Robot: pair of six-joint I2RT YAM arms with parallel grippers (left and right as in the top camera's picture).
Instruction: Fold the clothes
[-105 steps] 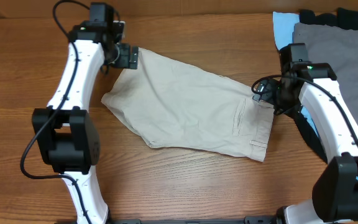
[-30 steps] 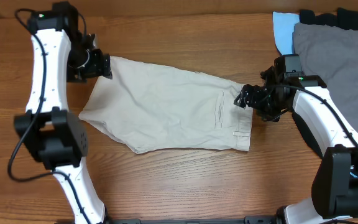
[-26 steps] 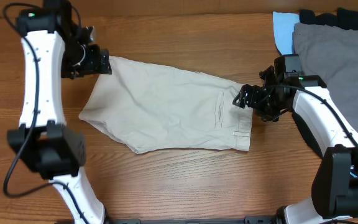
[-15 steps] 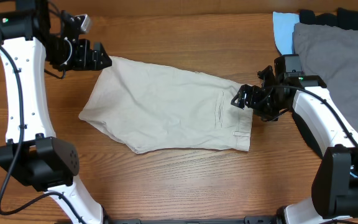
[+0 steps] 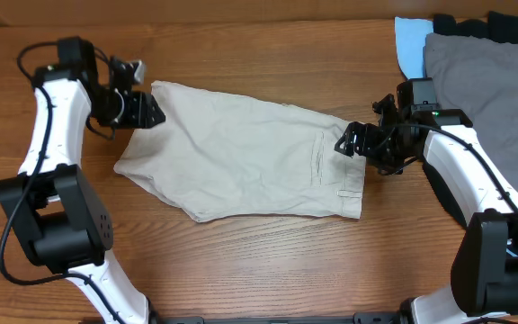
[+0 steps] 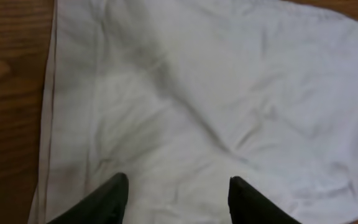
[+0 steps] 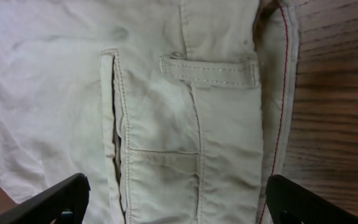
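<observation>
- Nearest me is bare wooden worktop (image 5: 268,279). The bases of both arms are cut off at its near edge.
- The beige shorts (image 5: 241,153) lie flat mid-worktop, waistband to the right and leg hems to the left.
- The right pincer (image 5: 347,144) sits at the waistband's far corner. From overhead it is only a dark clump. Its wrist camera shows the fingers (image 7: 55,202) spread wide with nothing gripped, above a belt loop (image 7: 210,71) and a stitched pocket slit (image 7: 115,106).
- The left pincer (image 5: 147,110) appears beside the shorts' far-left corner from overhead. Its wrist camera shows the tips apart over rumpled cloth. I can't tell whether they touch it.
- At the far right, a grey garment (image 5: 493,81) overlaps a light blue garment (image 5: 409,40). A black garment (image 5: 488,25) is partly covered by the grey one.
</observation>
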